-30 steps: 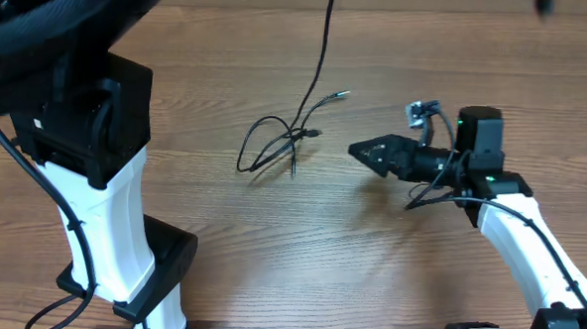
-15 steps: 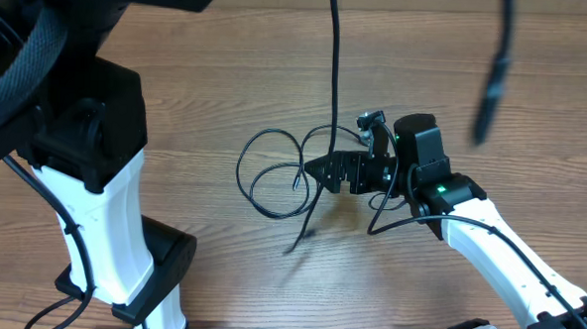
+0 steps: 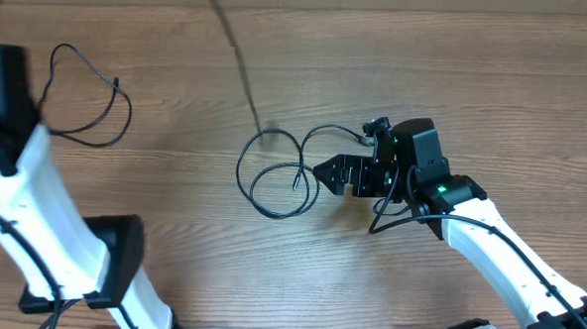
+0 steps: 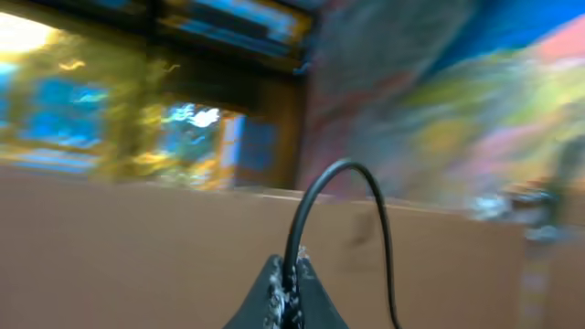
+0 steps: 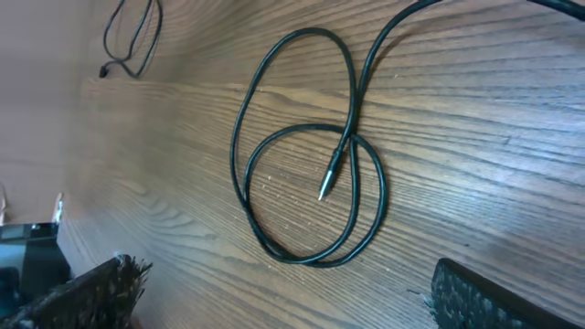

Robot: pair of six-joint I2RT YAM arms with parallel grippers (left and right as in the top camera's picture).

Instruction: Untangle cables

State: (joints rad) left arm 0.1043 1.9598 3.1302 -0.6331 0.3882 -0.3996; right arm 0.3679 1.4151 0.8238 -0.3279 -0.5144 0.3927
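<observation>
One black cable (image 3: 278, 174) lies on the wooden table in a double loop, its plug tip (image 5: 327, 187) inside the loop. A blurred strand (image 3: 229, 43) hangs over that loop from the top edge. My left gripper (image 4: 291, 294) is shut on a black cable (image 4: 340, 169) that arches out of its jaws; it is out of the overhead view. A thinner cable (image 3: 90, 101) lies looped at the far left, also seen in the right wrist view (image 5: 132, 37). My right gripper (image 3: 325, 174) stands open just right of the loop, its fingers (image 5: 87, 292) wide apart with nothing between them.
The left arm's white link (image 3: 33, 223) and black base (image 3: 121, 256) fill the lower left. The right arm (image 3: 508, 243) reaches in from the lower right. Bare wooden table (image 3: 456, 72) lies behind the right arm.
The left arm has swung away to the left and the raised strand has swept left. A thin cable now lies at the far left. The right gripper moved left to the loop, then held.
</observation>
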